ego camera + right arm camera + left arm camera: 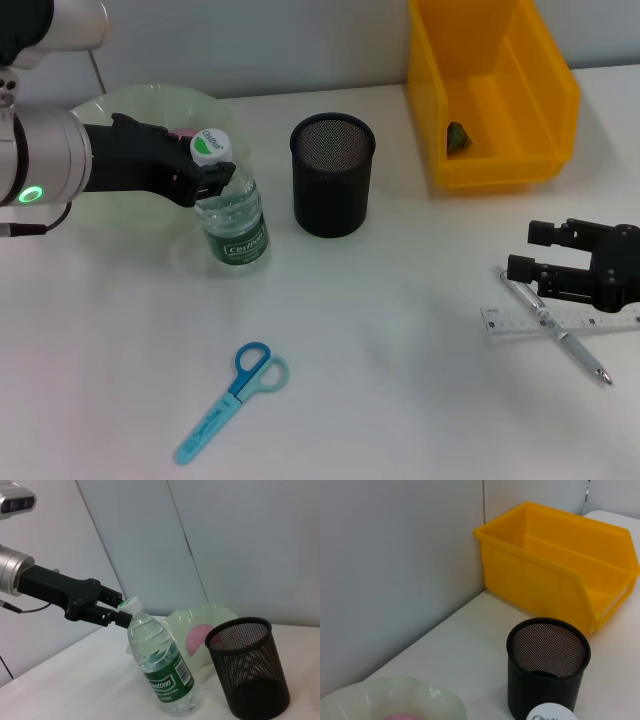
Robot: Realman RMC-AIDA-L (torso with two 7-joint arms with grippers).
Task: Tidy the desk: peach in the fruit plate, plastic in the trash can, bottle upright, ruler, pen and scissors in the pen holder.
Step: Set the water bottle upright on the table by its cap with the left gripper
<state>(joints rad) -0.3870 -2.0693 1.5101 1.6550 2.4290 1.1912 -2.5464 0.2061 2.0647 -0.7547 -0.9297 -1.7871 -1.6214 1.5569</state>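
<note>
With peach (198, 636) plated and plastic (458, 138) binned, the left tool (212, 177) grasps the nearly upright bottle (234, 222) by its neck, while scissors (232, 398) lie on the tabletop, and ruler (560, 320) and pen (560, 335) lie beneath the released right tool (530, 252).

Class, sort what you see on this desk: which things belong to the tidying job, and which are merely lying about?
Job:
bottle, held at its neck by the left pincer
fruit plate
pen holder
yellow bin
scissors
ruler
pen
right pincer, above the pen

Lying about:
nothing visible
</note>
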